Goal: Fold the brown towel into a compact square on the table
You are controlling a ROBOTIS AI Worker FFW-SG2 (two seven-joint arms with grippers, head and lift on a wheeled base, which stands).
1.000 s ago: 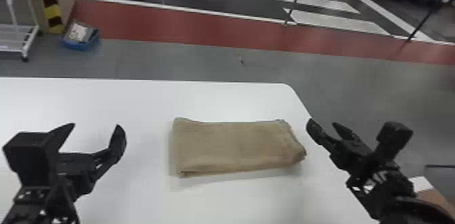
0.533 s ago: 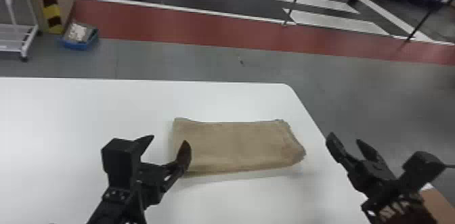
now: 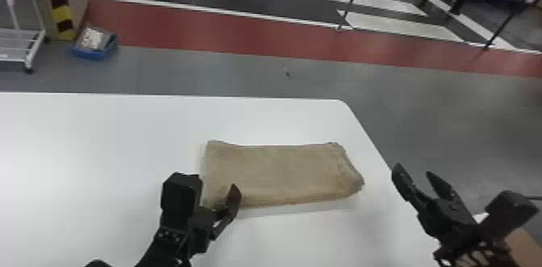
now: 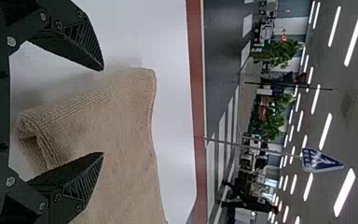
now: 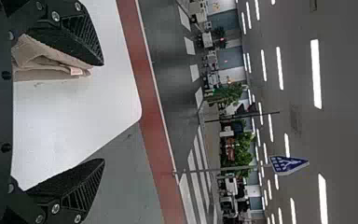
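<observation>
The right wrist view picks out a small pale tag on the brown towel, toward the table's right edge. In the head view the towel lies on the table, its long axis left to right, with the left gripper over the table and the right gripper by the table's right edge, both empty, fingers parted. The left wrist view shows ribbed, layered cloth with a rounded corner on the table's smooth white top
</observation>
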